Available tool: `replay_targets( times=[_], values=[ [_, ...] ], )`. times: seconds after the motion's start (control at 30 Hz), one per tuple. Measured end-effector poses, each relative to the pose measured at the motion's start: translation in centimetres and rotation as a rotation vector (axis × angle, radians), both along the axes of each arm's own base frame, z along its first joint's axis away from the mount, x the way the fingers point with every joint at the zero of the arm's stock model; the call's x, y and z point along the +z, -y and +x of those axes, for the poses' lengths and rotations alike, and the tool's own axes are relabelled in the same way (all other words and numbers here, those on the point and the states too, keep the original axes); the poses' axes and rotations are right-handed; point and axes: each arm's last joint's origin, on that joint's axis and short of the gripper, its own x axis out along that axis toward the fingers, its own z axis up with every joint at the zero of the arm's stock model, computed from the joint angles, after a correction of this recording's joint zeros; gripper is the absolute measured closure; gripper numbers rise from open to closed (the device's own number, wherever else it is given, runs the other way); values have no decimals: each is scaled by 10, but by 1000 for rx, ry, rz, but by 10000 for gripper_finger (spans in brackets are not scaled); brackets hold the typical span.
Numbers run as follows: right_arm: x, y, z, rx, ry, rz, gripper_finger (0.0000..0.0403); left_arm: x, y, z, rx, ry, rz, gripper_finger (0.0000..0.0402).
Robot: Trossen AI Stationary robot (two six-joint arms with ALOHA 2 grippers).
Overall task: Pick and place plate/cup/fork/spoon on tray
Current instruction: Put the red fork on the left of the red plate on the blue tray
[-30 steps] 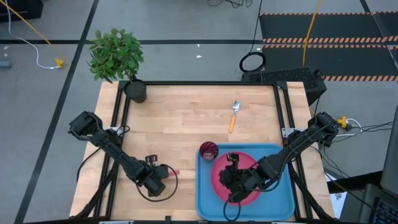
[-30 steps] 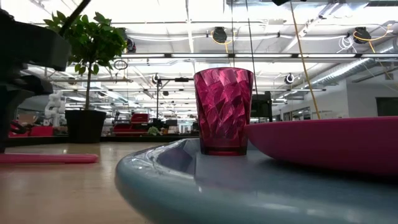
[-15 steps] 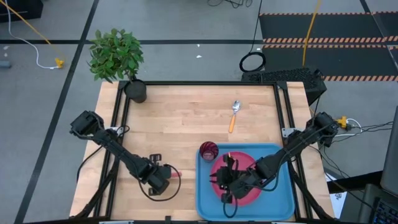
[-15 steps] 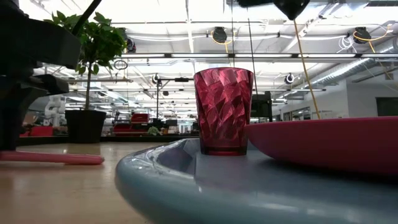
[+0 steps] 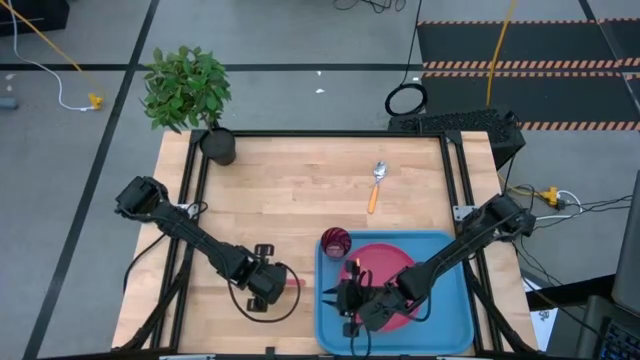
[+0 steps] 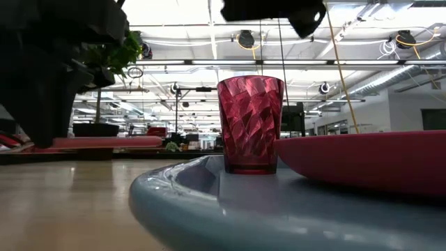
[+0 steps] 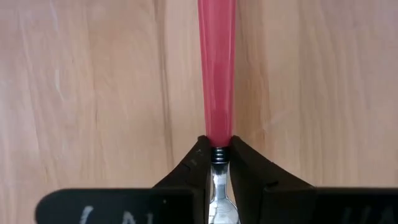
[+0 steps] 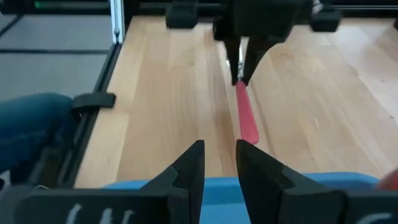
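Fingers (image 7: 245,165) of the left gripper (image 7: 216,163) clench the fork (image 7: 216,68) at its metal neck, the smooth pink handle lifted over the wood-grain worktop (image 5: 290,190) beside the tray (image 5: 460,320). Right gripper (image 8: 219,163) hangs released above the tray's left edge. Only the low view shows the cup's (image 6: 250,124) faceted walls, beside the plate (image 6: 362,164).

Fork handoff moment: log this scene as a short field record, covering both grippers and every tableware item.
left gripper: shut on the fork, lifted off the table
right gripper: open, over the tray's left edge, facing the fork
plate: on the tray
cup: upright on the tray, beside the plate
spoon: on the table, beyond the tray
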Motion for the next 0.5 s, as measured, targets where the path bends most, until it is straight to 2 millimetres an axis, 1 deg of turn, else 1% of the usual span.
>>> replay_targets(
  times=[0.1, 0.3, 0.4, 0.5],
  values=[
    [-6, -2, 4, 7, -10, -29, 318, 4, 1, 2, -19, 13, -2, 362],
    [-4, -6, 10, 53, -7, -86, 313, 15, 6, 9, -60, 56, -9, 359],
    [-12, -6, 15, 80, -40, -66, 287, 22, 8, 13, -74, 80, -16, 359],
    [-17, -7, 20, 76, -48, -74, 247, 28, 10, 17, -86, 118, -18, 358]
  ],
)
